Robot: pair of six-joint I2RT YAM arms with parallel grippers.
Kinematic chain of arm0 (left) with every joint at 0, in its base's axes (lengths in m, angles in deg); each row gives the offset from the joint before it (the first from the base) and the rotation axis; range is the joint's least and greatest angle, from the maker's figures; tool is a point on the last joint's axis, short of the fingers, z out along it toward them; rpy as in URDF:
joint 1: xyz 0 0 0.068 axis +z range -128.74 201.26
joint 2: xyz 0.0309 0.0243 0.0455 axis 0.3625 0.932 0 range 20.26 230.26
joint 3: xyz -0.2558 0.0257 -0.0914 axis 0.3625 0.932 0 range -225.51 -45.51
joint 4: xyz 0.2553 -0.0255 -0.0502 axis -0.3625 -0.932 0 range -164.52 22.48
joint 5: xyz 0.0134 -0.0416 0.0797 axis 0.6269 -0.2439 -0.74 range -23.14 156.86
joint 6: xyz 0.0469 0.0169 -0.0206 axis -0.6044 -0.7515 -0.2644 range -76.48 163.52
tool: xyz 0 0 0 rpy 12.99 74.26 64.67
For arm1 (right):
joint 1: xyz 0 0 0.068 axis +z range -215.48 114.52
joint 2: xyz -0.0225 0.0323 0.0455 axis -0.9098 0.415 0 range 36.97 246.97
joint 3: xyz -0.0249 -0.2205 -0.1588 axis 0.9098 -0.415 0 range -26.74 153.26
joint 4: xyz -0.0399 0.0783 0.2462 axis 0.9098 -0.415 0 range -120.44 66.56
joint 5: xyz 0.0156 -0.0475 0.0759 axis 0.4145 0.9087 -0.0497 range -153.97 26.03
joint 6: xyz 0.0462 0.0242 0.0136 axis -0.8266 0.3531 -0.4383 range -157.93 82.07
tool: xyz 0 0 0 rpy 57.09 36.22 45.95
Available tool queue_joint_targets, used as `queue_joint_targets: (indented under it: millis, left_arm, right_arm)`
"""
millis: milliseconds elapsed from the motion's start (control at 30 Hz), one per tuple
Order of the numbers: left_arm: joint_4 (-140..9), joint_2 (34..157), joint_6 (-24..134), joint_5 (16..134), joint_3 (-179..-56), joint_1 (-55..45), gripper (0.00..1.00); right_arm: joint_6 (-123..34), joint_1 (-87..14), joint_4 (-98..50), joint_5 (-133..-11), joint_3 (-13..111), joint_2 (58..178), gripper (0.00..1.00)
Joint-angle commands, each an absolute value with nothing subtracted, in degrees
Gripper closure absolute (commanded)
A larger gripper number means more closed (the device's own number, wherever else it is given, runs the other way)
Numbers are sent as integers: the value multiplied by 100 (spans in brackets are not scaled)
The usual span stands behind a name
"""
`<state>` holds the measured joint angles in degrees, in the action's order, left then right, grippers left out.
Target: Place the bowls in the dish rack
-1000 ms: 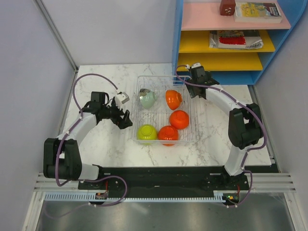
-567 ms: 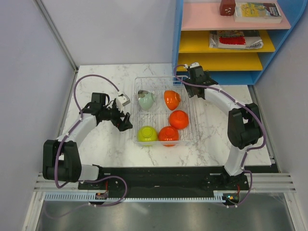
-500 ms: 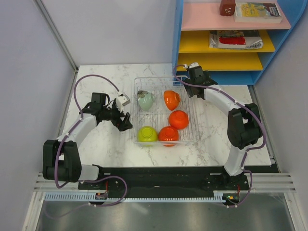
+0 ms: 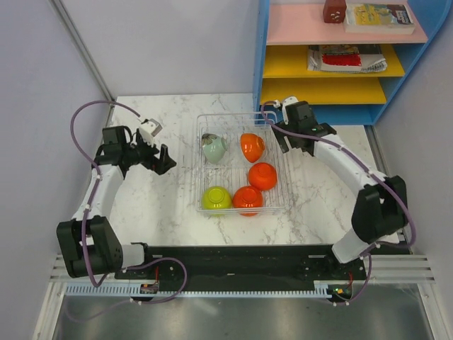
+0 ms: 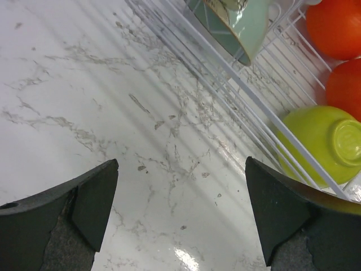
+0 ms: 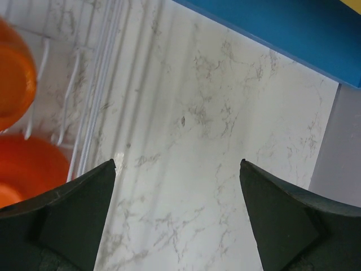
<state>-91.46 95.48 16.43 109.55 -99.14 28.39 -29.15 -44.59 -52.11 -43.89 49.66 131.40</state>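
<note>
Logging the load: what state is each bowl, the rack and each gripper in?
Pale sage-green plastic bowl: racked, tipped sideways.
Far orange-red plastic bowl: racked, tipped sideways.
Middle orange-red bowl: racked, upside down.
Near orange-red bowl: racked, upside down.
Yellow-green bowl: racked, upside down.
Wire dish rack: holding five bowls.
Left gripper: open, empty.
Right gripper: open, empty.

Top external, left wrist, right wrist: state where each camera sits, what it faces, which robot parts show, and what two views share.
Top external: above, behind the robot, looking down on the clear wire dish rack; left arm, right arm show.
Left wrist: on left arm, facing rack's left edge; open left hand shows.
Right wrist: on right arm, facing rack's right edge; open right hand shows.
Shared, top and left: lime plastic bowl.
</note>
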Motion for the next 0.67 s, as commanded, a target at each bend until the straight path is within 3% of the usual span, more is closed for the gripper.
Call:
queue_joint_targets:
  millis: [0,133,333,633]
  left_arm:
    - [-9581,8935,1715,11458,-10509,2881,0]
    - [-9881,8523,1864,11651,-10686,2890,0]
    - [-9819,7854,1838,11757,-10326,3004,0]
    - [-9723,7880,1926,11809,-10229,3110,0]
  right_arm:
    - [-2572,-4518,-6086,-5864,4928,11688,2]
    - [-2431,-4570,-6282,-7150,4779,10398,2]
    - [-2220,-4606,-6273,-8074,4489,9385,2]
    - [-2149,-4606,-6264,-8251,4269,9260,2]
